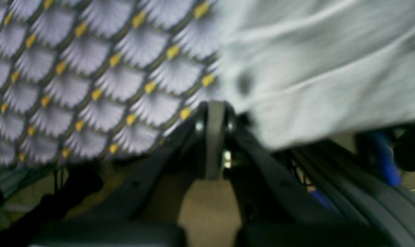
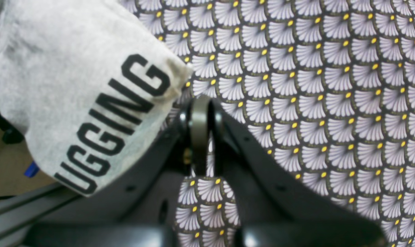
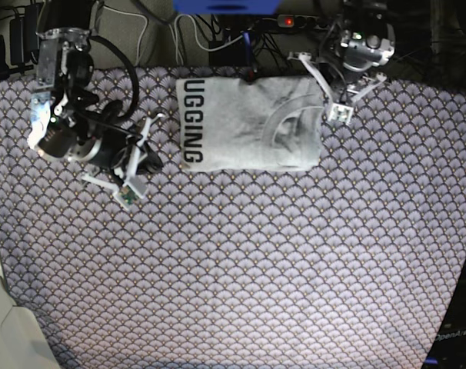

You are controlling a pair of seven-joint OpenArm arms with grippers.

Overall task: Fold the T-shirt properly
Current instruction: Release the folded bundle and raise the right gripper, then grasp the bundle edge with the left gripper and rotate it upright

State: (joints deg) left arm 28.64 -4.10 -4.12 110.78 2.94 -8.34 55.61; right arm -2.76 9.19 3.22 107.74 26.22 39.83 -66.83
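Note:
The light grey T-shirt (image 3: 248, 123) lies folded into a rectangle at the far middle of the table, its black "UGGING" lettering (image 3: 192, 123) running along its left edge. In the right wrist view the lettered corner (image 2: 90, 103) lies up and left of my right gripper (image 2: 200, 101), which is shut, empty and apart from the cloth; in the base view this gripper (image 3: 129, 191) is left of the shirt. My left gripper (image 1: 214, 106) is shut by the shirt's edge (image 1: 324, 68); that view is blurred. In the base view it (image 3: 337, 114) is at the shirt's right edge.
The purple-grey fan-scale patterned cloth (image 3: 241, 261) covers the whole table. Cables and a power strip (image 3: 287, 21) lie behind the far edge. A pale surface (image 3: 2, 323) shows at the lower left corner.

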